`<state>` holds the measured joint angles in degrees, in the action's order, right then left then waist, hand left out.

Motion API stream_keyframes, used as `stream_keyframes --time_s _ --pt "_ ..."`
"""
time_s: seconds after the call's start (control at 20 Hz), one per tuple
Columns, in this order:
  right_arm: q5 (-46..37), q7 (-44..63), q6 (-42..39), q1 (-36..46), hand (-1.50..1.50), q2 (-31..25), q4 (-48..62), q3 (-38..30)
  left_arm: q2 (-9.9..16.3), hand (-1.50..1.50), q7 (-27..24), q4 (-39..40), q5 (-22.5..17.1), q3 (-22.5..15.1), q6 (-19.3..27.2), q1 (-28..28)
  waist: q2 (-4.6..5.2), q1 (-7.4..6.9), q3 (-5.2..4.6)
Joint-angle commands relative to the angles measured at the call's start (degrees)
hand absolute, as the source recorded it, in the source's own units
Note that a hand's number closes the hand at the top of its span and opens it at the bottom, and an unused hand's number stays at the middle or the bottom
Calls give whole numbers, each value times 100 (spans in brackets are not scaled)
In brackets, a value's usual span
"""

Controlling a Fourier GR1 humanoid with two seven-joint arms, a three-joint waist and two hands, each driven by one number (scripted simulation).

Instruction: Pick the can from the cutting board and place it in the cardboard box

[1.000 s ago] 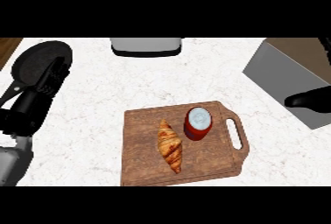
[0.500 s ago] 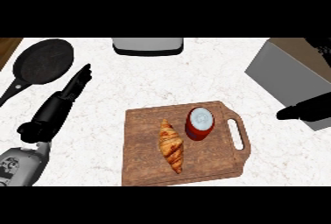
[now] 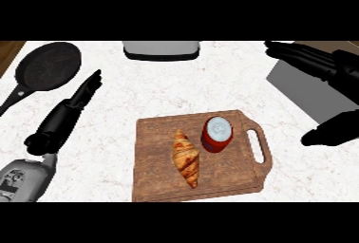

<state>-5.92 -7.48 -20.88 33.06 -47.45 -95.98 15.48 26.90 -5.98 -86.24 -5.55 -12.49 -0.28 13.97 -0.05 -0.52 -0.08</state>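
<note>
At the upper left lay a black frying pan (image 3: 48, 61). Just right of it the left hand (image 3: 76, 102) stretched over the counter (image 3: 175, 90), fingers straight and together. A toaster (image 3: 160, 49) sat at top centre. On the cutting board (image 3: 161, 180), lower centre, a croissant (image 3: 186, 158) lay beside the upright red can (image 3: 217, 135). At the right edge the right hand (image 3: 329, 71) hung spread over the grey box (image 3: 308, 92), holding nothing.
</note>
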Motion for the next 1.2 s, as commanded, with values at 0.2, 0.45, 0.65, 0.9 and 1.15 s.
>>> stream_keyframes --time_s 0.2,0.45,0.65,0.9,1.15 --pt "-492 1768 -1191 477 -150 4 -1273 1116 2 0 -24 -8 96 100 -74 -65 -27 48 -4" --pt "-834 3363 -1518 952 -150 884 -1680 1751 -332 0 204 10 275 18 129 114 -19 48 -2" --pt "-705 4462 -1964 885 -150 1387 -1896 1946 -333 0 304 -229 241 93 31 -102 -27 54 2" --pt "-894 4504 -2378 682 -150 1684 -1632 1664 -70 0 -121 -149 190 424 -483 -403 -4 27 6" --pt "-1702 4473 -2334 600 -150 2221 -1276 1889 -500 0 47 234 480 410 -360 77 13 39 8"
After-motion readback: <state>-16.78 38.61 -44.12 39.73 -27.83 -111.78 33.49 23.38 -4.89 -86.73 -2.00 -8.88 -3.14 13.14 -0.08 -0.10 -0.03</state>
